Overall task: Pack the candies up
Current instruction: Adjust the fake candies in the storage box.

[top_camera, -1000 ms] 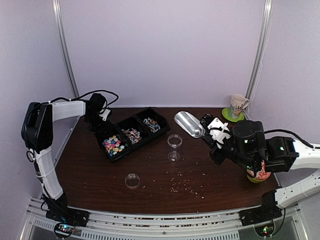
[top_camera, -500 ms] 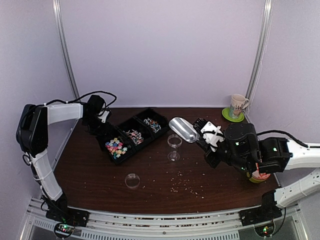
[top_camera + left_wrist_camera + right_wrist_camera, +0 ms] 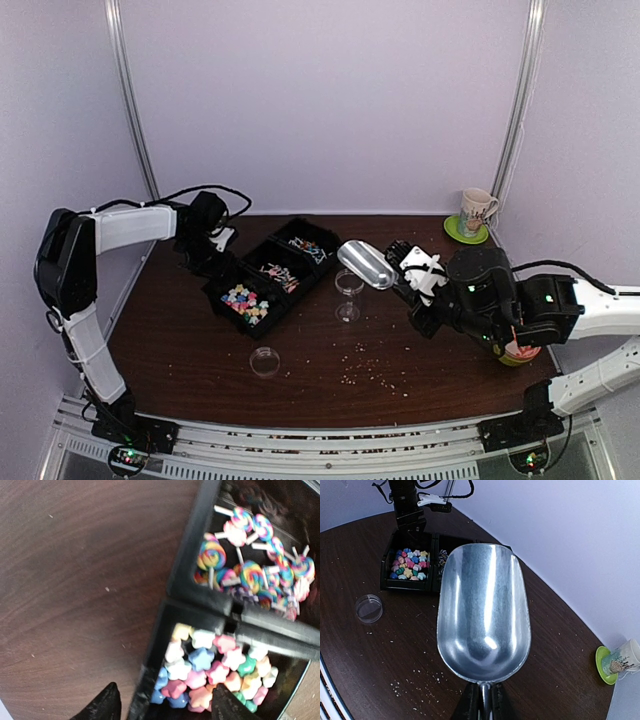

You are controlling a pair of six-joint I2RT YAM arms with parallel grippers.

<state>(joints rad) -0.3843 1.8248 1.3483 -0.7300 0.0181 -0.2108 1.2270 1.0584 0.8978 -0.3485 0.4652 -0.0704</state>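
Tray (image 3: 190,560) now sits further right than a second ago, nearer jar (image 3: 349,283). Left end effector (image 3: 165,705) spread astride tray's left wall. Candies (image 3: 210,667) lie inside tray. Right end effector (image 3: 481,702) pinches empty scoop (image 3: 482,615). I judge scooping comes next.

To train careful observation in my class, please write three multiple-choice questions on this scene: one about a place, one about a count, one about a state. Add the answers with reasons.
1. Where does the white printed mug stand?
A) on a green saucer at the back right corner of the dark wooden table
B) at the near left edge
C) in the middle

2. How many compartments has the black plastic tray?
A) two
B) three
C) five

3. The silver metal scoop in the right gripper is
A) heaped with sugar
B) lying flat
C) empty

Answers: 1 A, the top view shows it there. 2 B, three bins stand in a row. 3 C, the right wrist view shows a bare bowl.
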